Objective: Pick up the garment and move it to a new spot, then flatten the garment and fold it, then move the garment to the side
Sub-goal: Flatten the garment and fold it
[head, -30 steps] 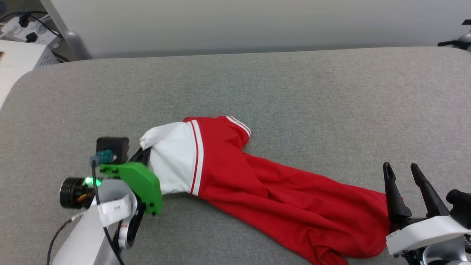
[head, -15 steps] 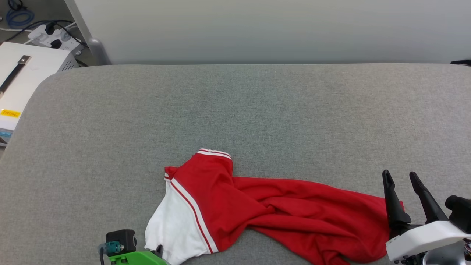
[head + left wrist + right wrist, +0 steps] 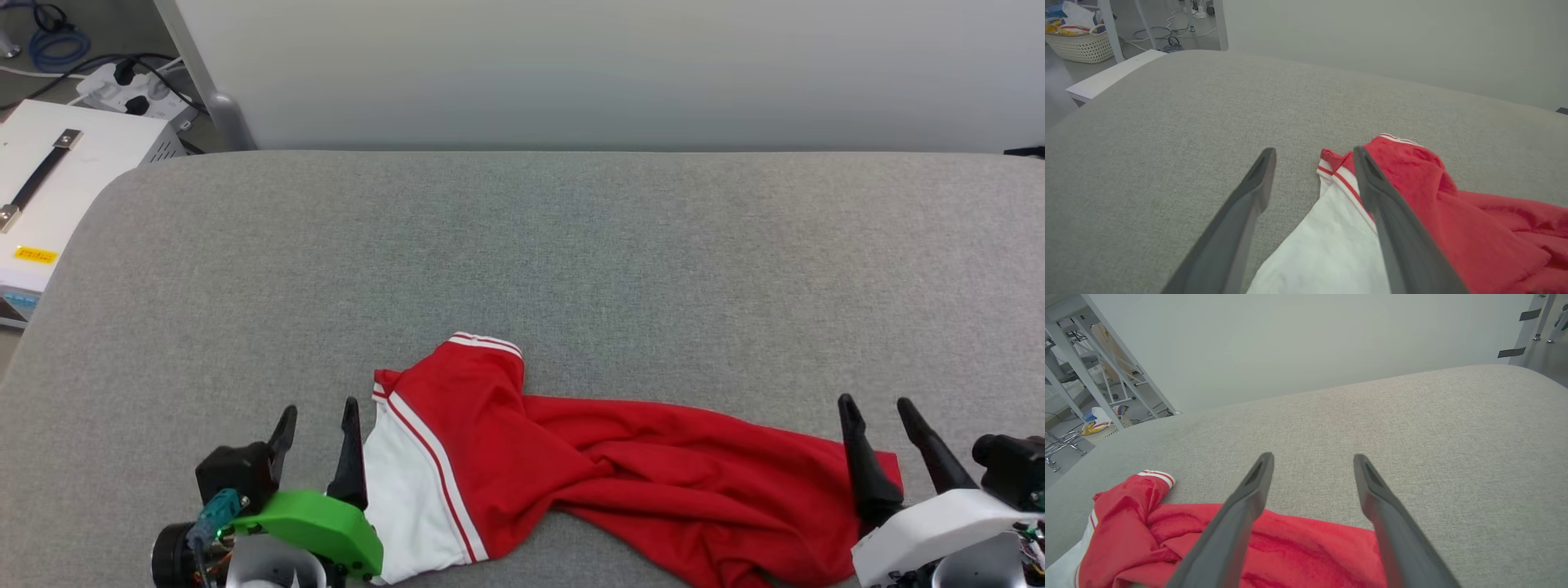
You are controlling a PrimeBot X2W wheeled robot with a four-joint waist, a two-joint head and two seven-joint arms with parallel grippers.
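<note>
Grey padded tabletop (image 3: 571,245) with a pale wall (image 3: 571,73) behind it, and a white box (image 3: 57,188) with a handle off the left edge. So the garment (image 3: 637,465) lies crumpled along the near edge, with the red body bunched in folds running to the right. Its white sleeve (image 3: 412,498) is at the left end, striped trim showing. Over there the left gripper (image 3: 320,406) is spread wide with nothing in it, one finger just beside the sleeve. Same deal for the right gripper (image 3: 874,400): fingers apart, empty, sitting at the red end of the shirt.
</note>
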